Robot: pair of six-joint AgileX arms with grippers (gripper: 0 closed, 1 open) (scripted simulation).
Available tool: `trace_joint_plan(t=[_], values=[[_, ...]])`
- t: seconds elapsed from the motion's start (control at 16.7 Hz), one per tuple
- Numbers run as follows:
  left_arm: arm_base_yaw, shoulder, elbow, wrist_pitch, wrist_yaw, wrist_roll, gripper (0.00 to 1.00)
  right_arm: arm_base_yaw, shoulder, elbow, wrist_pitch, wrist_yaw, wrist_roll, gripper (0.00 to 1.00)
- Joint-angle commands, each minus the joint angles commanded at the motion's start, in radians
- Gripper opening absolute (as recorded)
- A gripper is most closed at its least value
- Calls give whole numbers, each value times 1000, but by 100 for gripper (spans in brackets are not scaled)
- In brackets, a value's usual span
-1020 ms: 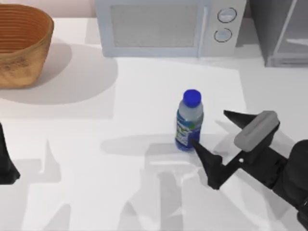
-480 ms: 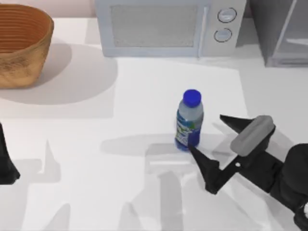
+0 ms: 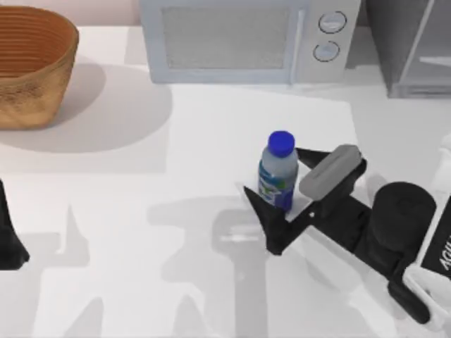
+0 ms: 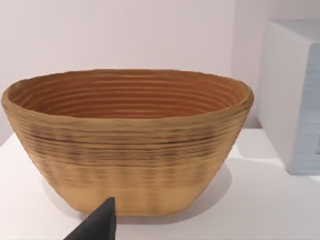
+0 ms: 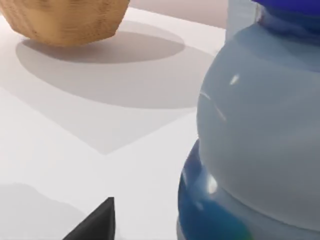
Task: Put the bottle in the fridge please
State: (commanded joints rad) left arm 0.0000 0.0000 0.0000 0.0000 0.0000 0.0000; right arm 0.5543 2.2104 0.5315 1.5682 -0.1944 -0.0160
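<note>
The bottle (image 3: 277, 174) stands upright on the white tabletop (image 3: 211, 141) a little right of the top view's centre, blue cap up, with the blue-and-green label wrapped round its lower half. The right gripper (image 3: 273, 186) reaches in from the 4 o'clock side and its fingers are spread wide, one on each side of the bottle: one dark finger (image 3: 264, 218) lies at the bottle's 7 o'clock, the other (image 3: 310, 155) at its 2 o'clock beside a grey pad. The fingers bracket the bottle without pressing on it, and a gap shows on both sides. In the right wrist view the bottle (image 5: 260, 135) looms very near, clear above and blue at the label, with a black fingertip (image 5: 97, 222) low on the tabletop.

The fridge (image 3: 416, 49) stands at the tabletop's 1 o'clock corner, well apart from the bottle, seen only in part. Just beside it, at 12 o'clock, is the white microwave (image 3: 246, 39) with two round knobs. A woven basket (image 3: 32, 67) sits at the 10 o'clock corner.

The left gripper (image 3: 8, 239) is parked at the 8 o'clock edge; I cannot tell whether it is open or closed. Its wrist view faces the basket (image 4: 127, 140)
</note>
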Motion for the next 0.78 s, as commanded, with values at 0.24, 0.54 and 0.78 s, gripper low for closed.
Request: trace_joint_plan(t=[0.24,0.54,0.78], values=[[0,0,0,0,0,0,100,6,6,24,-18,6,1,100],[0,0,0,0,0,0,100,6,6,24,-18,6,1,70],[0,0,0,0,0,0,100,6,6,24,-18,6,1,40]])
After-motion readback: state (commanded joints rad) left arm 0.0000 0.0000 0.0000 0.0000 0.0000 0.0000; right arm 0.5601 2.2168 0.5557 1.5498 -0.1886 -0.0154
